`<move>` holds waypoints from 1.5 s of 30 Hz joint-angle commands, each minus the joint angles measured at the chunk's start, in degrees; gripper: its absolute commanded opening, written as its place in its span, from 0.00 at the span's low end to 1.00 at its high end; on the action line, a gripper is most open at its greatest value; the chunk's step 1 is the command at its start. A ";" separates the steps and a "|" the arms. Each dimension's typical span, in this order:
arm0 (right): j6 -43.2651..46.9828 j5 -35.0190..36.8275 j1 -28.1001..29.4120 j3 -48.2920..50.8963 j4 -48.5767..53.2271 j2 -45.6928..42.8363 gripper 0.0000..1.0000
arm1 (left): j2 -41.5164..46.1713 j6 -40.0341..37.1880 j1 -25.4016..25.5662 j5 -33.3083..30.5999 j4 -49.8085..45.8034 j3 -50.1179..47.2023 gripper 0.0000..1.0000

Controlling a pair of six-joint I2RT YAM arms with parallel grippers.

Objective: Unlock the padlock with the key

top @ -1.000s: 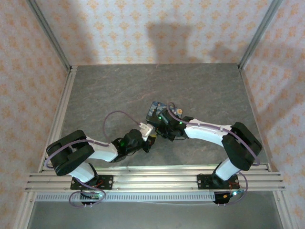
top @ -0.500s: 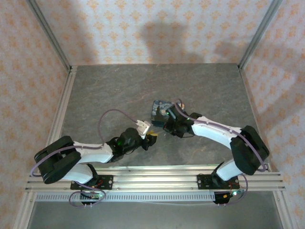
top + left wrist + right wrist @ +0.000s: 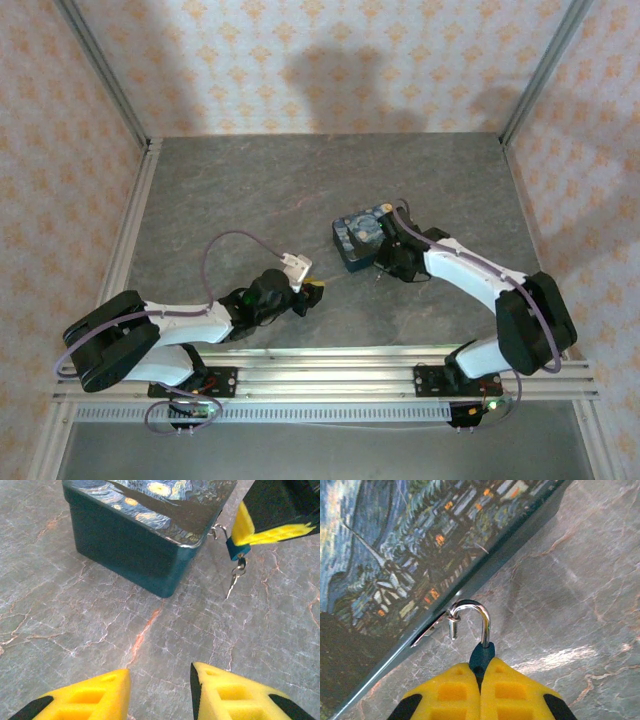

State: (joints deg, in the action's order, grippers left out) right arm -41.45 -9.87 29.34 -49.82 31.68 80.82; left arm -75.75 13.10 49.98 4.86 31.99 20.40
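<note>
The padlock (image 3: 482, 656) is tiny, with a dark teal body, and my right gripper (image 3: 481, 680) is shut on that body. Its metal shackle (image 3: 479, 614) curves up and hooks into the latch on the Starry Night tin (image 3: 395, 550); the shackle's short end hangs free of the body. In the left wrist view the padlock (image 3: 232, 549) sits between the right gripper's fingers (image 3: 272, 530), and the key (image 3: 233, 581) dangles below it over the table. My left gripper (image 3: 160, 690) is open low above the stone surface, a short way in front of the tin (image 3: 135, 535).
In the top view the tin (image 3: 360, 233) lies mid-table, the right gripper (image 3: 387, 263) at its near-right side and the left gripper (image 3: 311, 293) to its near-left. Aluminium rails (image 3: 320, 365) edge the near side; patterned walls enclose the grey stone floor (image 3: 250, 190).
The right arm has swung right, and the tin has shifted right and back with the padlock. The left gripper has hardly moved.
</note>
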 commanded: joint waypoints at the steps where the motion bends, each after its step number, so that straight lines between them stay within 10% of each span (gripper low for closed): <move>1: 0.75 2.92 -0.25 0.64 0.40 -3.47 0.00 | 0.07 0.51 -0.26 -2.14 -2.12 0.48 0.37; 45: -18.67 7.65 -0.33 10.71 -17.27 -9.93 0.00 | -3.54 0.81 -0.27 -1.13 -1.46 3.06 0.37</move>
State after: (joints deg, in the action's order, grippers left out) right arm -60.42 -5.76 29.19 -38.81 13.65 72.14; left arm -79.68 13.67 49.98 4.23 30.39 22.46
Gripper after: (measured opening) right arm 0.063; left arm 0.368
